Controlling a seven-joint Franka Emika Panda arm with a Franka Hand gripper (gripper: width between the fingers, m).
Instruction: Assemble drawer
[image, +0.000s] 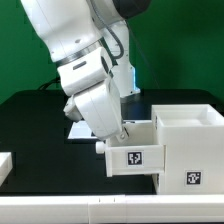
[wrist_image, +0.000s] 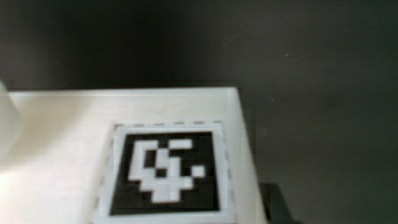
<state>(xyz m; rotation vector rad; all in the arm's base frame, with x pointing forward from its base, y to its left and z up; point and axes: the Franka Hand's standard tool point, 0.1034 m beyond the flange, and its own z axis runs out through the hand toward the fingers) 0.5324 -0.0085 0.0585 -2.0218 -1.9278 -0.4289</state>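
Note:
In the exterior view a small white tray (image: 135, 152) of the drawer, with a black-and-white tag on its front, lies partly inside the open side of the large white housing (image: 190, 140). My gripper (image: 119, 133) points down at the tray's end away from the housing and its fingers look shut; they stand against the tray's rim. The wrist view is filled by a white tagged face (wrist_image: 169, 165) seen very close, with black table beyond it. My fingertips barely show in that view.
Another white part (image: 5, 164) lies at the exterior view's left edge. A flat white piece (image: 78, 128) shows behind my arm. The black table ends at a white front edge (image: 100, 208). A green backdrop stands behind.

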